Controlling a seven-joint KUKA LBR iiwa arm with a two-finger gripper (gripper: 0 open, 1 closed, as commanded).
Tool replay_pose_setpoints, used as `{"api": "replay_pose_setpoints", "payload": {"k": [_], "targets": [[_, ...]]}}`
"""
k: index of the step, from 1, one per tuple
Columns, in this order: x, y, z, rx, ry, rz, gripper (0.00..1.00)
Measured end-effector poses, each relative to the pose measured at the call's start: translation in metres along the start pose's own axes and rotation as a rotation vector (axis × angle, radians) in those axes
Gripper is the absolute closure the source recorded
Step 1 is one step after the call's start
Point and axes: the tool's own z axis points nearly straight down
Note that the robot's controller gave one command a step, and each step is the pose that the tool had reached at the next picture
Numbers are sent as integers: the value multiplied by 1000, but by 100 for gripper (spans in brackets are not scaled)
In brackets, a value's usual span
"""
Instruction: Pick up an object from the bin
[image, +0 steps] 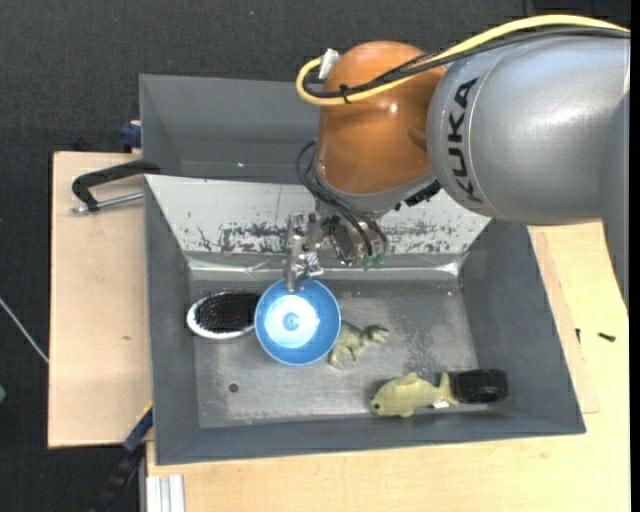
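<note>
Our hand (303, 262) hangs at the back rim of the blue bowl (297, 322) near the middle of the bin (166, 320), beside a black brush (222, 314); we cannot tell whether it is spread or pinching.

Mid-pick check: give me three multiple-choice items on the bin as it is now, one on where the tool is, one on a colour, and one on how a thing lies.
1. Where in the bin is the tool?
A. Over the near right corner
B. At the far edge of the round bowl
C. Against the left wall

2. What colour is the round bowl?
A. Red
B. Green
C. Blue

3. How does the brush lie?
A. Bristles up
B. Bristles down
C. Standing on end

Answers:
1 B: the tool hangs just above the bowl's far edge, close to the back wall.
2 C: the bowl is bright blue with a paler centre.
3 A: the brush's black bristles face the camera inside its white rim.
</note>
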Motion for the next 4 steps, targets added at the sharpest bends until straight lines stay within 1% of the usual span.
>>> {"api": "replay_pose_setpoints", "payload": {"k": [1, 2, 3, 4], "targets": [[2, -1, 5, 0, 9, 1, 0], [1, 30, 140, -1, 18, -148, 0], [-1, 28, 134, 1, 18, -146, 100], [-7, 24, -12, 0, 1, -104, 100]]}}
